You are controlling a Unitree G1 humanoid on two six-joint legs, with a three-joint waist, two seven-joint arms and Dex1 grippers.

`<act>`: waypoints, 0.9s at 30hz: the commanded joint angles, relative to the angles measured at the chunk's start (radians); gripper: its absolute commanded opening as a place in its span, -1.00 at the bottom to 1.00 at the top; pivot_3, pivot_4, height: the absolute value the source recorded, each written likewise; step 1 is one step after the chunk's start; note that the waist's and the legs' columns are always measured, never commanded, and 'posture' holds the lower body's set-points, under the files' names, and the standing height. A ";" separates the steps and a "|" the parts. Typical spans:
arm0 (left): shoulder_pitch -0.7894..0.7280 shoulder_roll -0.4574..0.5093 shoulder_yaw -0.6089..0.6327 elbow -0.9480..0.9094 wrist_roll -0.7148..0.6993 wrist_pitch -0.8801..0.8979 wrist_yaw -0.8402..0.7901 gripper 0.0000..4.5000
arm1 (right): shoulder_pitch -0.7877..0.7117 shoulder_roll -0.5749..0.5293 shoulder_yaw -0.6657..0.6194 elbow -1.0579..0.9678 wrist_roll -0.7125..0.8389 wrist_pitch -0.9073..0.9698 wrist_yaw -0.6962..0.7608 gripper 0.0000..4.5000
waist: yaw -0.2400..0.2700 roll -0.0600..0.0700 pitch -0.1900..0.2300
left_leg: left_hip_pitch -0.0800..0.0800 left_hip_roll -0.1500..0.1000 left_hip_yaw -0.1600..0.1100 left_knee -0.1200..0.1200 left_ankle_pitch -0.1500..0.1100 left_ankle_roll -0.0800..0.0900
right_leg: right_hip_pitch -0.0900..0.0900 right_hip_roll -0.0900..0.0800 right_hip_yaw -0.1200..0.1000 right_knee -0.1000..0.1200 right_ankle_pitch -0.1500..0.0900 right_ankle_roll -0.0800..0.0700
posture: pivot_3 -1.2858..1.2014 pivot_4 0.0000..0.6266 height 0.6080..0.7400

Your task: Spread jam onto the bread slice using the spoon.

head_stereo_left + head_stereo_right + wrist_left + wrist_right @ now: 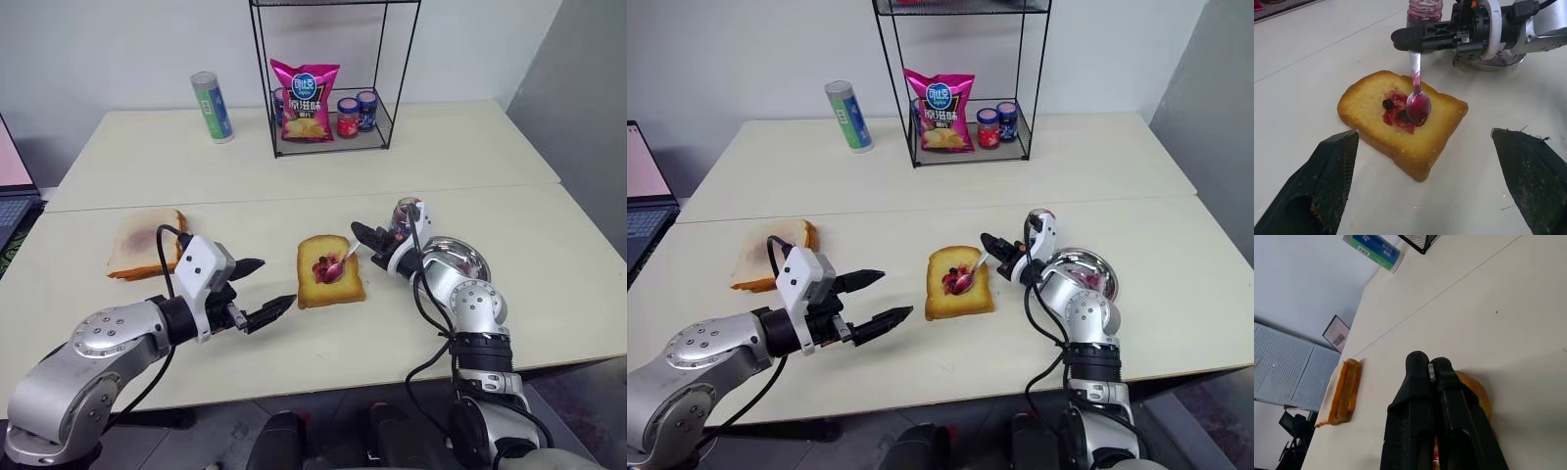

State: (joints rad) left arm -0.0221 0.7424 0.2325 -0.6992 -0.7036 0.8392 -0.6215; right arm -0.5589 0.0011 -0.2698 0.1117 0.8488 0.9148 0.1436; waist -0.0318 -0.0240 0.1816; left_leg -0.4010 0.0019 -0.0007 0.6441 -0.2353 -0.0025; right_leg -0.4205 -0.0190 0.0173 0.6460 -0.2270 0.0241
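Note:
The golden-brown bread slice (329, 274) lies in the middle of the near table, with a patch of dark red jam (1395, 113) in its centre. The small metal spoon (1418, 100) rests its red-stained bowl on the jam, its handle slanting up to the right. My right gripper (361, 235) is shut on the spoon's handle, just right of the slice. My left gripper (274, 284) hovers left of the slice, open and empty, its fingers pointing at the bread.
A round steel plate (468, 257) and an open jam jar (405, 217) sit behind my right wrist. A paler slice (145, 243) lies at the left. At the back stand a wire rack (384, 98) holding a chips bag (306, 98) and three jars (348, 116), plus a can (212, 106).

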 commanded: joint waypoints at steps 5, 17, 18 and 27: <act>-0.021 0.009 0.000 -0.005 0.003 -0.027 -0.005 1.00 | -0.074 0.033 -0.080 -0.029 0.100 0.003 -0.059 -0.98 | 0.000 0.000 0.000 | 0.000 0.000 0.000 0.000 0.000 0.000 | 0.000 0.000 0.000 0.000 0.000 0.000 | 0.03 -0.52 1.00; -0.027 0.007 -0.010 -0.001 0.006 -0.029 -0.009 1.00 | 0.011 -0.026 -0.022 -0.050 0.037 0.013 -0.020 -0.98 | 0.000 0.000 0.000 | 0.000 0.000 0.001 0.000 0.000 0.000 | 0.000 0.000 0.000 0.000 0.000 0.000 | 0.03 -0.52 1.00; -0.029 0.007 -0.012 0.002 0.007 -0.031 -0.011 1.00 | 0.019 -0.034 -0.021 -0.060 0.039 0.019 -0.019 -0.98 | 0.000 0.000 0.000 | 0.000 0.000 0.001 0.000 0.000 0.000 | 0.000 0.000 0.000 0.000 0.000 0.000 | 0.03 -0.52 1.00; -0.056 0.014 -0.042 0.038 0.018 -0.057 -0.041 1.00 | 0.036 -0.065 -0.066 -0.150 0.123 0.076 -0.044 -0.98 | 0.000 0.000 0.000 | 0.000 0.000 0.000 0.000 0.000 0.000 | 0.000 0.000 0.000 0.000 0.000 0.000 | 0.03 -0.52 1.00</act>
State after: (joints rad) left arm -0.0582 0.7426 0.1956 -0.6552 -0.6919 0.8103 -0.6473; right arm -0.5155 -0.0609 -0.3107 0.0216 0.9201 0.9765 0.1050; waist -0.0317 -0.0239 0.1817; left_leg -0.4012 0.0018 -0.0003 0.6438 -0.2353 -0.0025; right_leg -0.4209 -0.0187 0.0171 0.6457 -0.2270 0.0243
